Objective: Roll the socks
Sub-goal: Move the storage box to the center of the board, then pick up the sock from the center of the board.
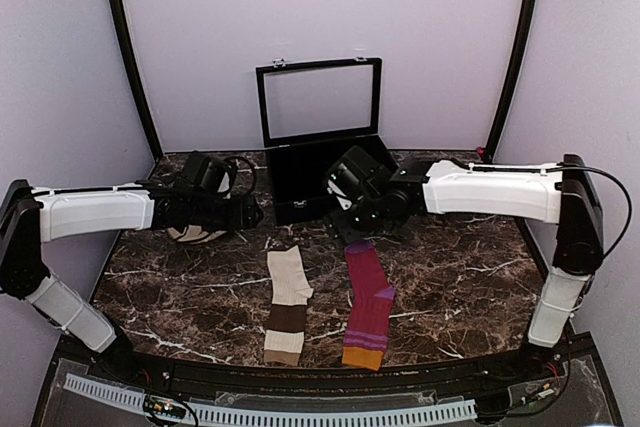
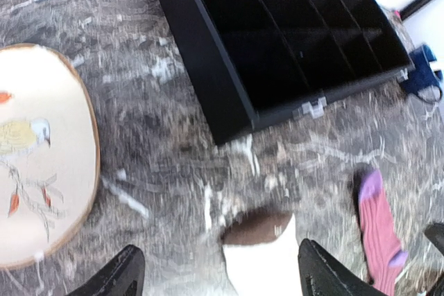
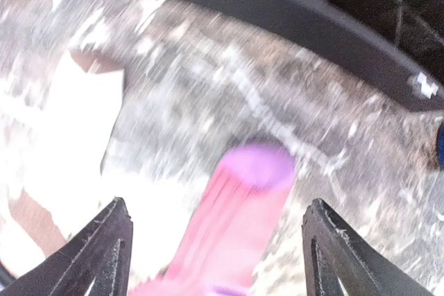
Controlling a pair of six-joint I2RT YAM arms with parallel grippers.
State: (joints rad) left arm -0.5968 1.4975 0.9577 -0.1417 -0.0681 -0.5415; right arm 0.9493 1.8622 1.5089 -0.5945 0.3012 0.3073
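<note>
1. The cream sock (image 1: 287,297) with brown bands is lying flat and unrolled on the dark marbled worktop (image 1: 460,277). It is sitting toward the front edge, with its toe pointing to the back.
2. The magenta-purple striped sock (image 1: 367,312) is lying flat just to the right of the cream one, not touching it. Its orange cuff is resting nearest the front edge.
3. The left tool (image 2: 222,275) is hovering over the toe end of the cream sock, with its fingers spread wide and gripping nothing.
4. The right tool (image 3: 218,251) is hanging over the purple toe of the striped sock, with its fingers likewise standing wide apart and holding nothing.
5. A black box (image 1: 300,197) with divided compartments is sitting at the back of the worktop, behind both socks. Its framed lid (image 1: 320,97) is standing upright and open.
6. A round beige disc (image 2: 41,157) bearing a bird picture is lying left of the box. In the top view it is showing only partly, beneath the left arm.
</note>
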